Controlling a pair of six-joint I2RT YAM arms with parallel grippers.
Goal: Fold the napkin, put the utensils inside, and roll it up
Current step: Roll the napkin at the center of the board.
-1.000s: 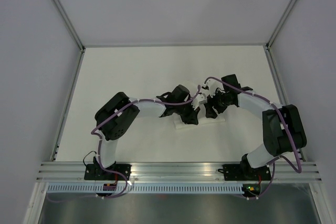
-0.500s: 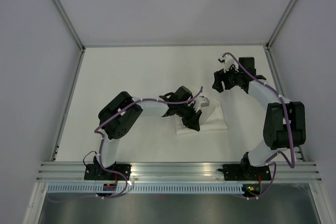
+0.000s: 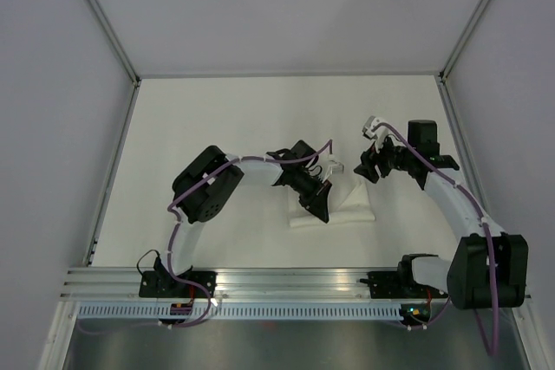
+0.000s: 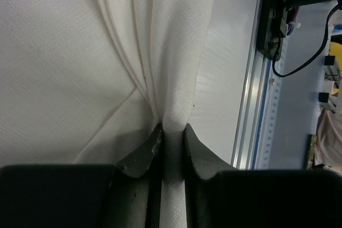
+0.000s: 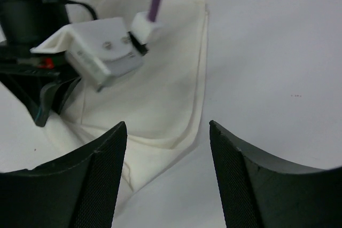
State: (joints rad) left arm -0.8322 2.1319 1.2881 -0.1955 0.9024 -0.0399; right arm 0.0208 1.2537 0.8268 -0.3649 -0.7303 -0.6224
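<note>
Left gripper (image 4: 172, 132): pinching a bunched fold of the napkin (image 3: 351, 207) at the cloth's 6 o'clock side.
Napkin: folded, lying mid-table.
Right gripper (image 5: 166, 126): fingers spread, hanging over the cloth's 1 o'clock edge.
Table (image 3: 217, 119): bare white from 9 round to 12 o'clock.
Edges: walls (image 3: 52, 84) at 9, 12 and 3 o'clock, rail (image 3: 295, 279) at 6.
Count: one napkin, two grippers.

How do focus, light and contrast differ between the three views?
Top external: sharp, evenly lit, yet the white napkin hardly stands out from the table. Left wrist: the left gripper's fingers are soft, the weave crisp. Right wrist: the right gripper's fingers are dark, slightly soft.
</note>
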